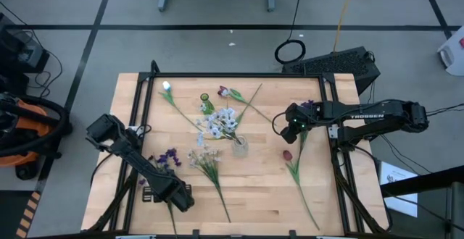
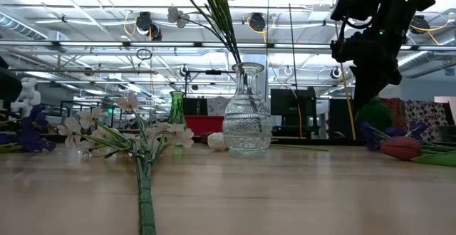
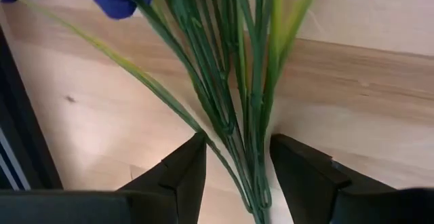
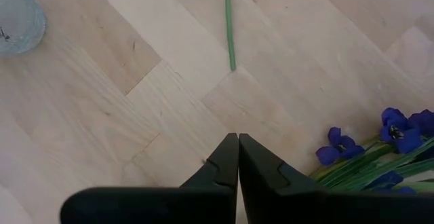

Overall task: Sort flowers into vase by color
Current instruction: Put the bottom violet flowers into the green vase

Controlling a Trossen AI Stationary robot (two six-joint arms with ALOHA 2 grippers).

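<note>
Left gripper [image 3: 234, 173]: fingers parted, with the green stems of the purple flowers [image 3: 230, 81] running between them; contact with the stems cannot be confirmed.

Right gripper [image 4: 237, 163]: fingers pressed together, holding nothing, above bare table [image 4: 135, 115]. A second purple bunch [image 4: 393, 139] lies just beside the fingertips. A glass vase [image 2: 246, 114] stands well apart.

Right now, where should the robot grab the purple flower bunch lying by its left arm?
Grip the purple flower bunch's green stems low down, where they gather into one thin bundle, coming from above. It lies flat on the wooden table, and the left gripper already straddles that spot, fingers open.
</note>
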